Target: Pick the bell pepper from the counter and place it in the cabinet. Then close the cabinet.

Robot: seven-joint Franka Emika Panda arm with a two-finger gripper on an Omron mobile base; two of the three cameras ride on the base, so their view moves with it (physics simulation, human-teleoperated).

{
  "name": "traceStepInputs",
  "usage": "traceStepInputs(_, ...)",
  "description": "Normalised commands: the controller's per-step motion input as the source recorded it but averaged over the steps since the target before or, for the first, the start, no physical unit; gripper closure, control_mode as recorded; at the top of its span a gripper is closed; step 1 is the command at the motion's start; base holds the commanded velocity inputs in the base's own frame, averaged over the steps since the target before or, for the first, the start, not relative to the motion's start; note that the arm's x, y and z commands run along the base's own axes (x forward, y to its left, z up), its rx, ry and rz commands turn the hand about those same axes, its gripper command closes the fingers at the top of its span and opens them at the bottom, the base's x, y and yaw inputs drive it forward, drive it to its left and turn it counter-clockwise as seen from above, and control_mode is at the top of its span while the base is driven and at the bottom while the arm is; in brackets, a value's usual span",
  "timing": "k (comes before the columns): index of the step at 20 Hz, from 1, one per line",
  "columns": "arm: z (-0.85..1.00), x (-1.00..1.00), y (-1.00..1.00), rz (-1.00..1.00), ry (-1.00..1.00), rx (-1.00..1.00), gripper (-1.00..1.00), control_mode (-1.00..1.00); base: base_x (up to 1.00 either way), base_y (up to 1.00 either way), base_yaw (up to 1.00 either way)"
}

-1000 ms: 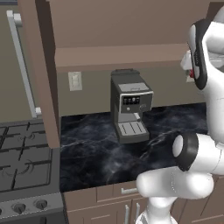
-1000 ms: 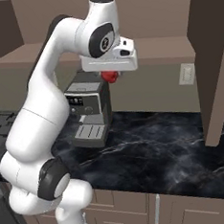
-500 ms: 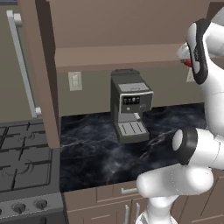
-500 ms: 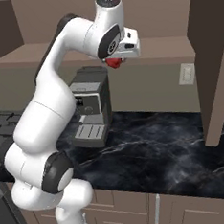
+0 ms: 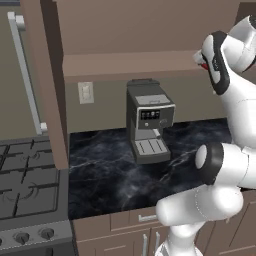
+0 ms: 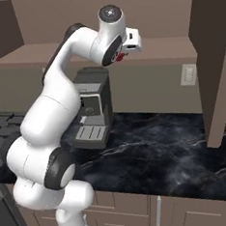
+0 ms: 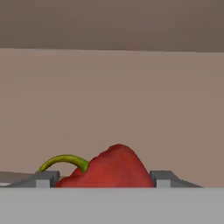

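Note:
My gripper (image 7: 104, 180) is shut on the bell pepper (image 7: 116, 166), a glossy red fruit with a curved green stem, held between the two fingertips (image 7: 43, 179). In the right base view the gripper (image 6: 127, 46) is raised to the front edge of the open cabinet (image 6: 163, 50), and the bell pepper (image 6: 122, 56) shows as a red spot just under the hand. A red sliver of the bell pepper (image 5: 204, 65) peeks from behind the arm at the cabinet's lower board (image 5: 125, 67). The hand view faces the brown inside of the cabinet (image 7: 113, 96). The counter (image 5: 110, 170) lies far below.
A grey coffee machine (image 5: 147, 120) stands on the counter under the cabinet. A stove (image 5: 25, 185) lies to the left. The cabinet's left door (image 5: 45, 80) and right door (image 6: 211, 53) hang open. A wall outlet (image 6: 188, 74) sits beneath the cabinet.
The arm has lifted the bell pepper upward and carried it forward, from below the cabinet's bottom board to level with its front edge. The grip has not changed.

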Motion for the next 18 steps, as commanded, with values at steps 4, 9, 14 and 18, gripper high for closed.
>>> traceStepInputs(4,0.08,0.73,0.0,0.0,0.0,0.0,1.0,-1.0,0.0,0.0,0.0)
traceStepInputs(9,0.21,0.66,0.0,0.0,0.0,0.01,1.0,-1.0,0.0,0.0,0.0)
traceStepInputs(14,0.05,0.64,-0.01,0.0,-0.01,0.03,1.0,-1.0,0.0,0.0,0.0)
traceStepInputs(18,0.0,0.56,-0.04,0.0,0.0,0.04,1.0,-1.0,0.0,0.0,0.0)
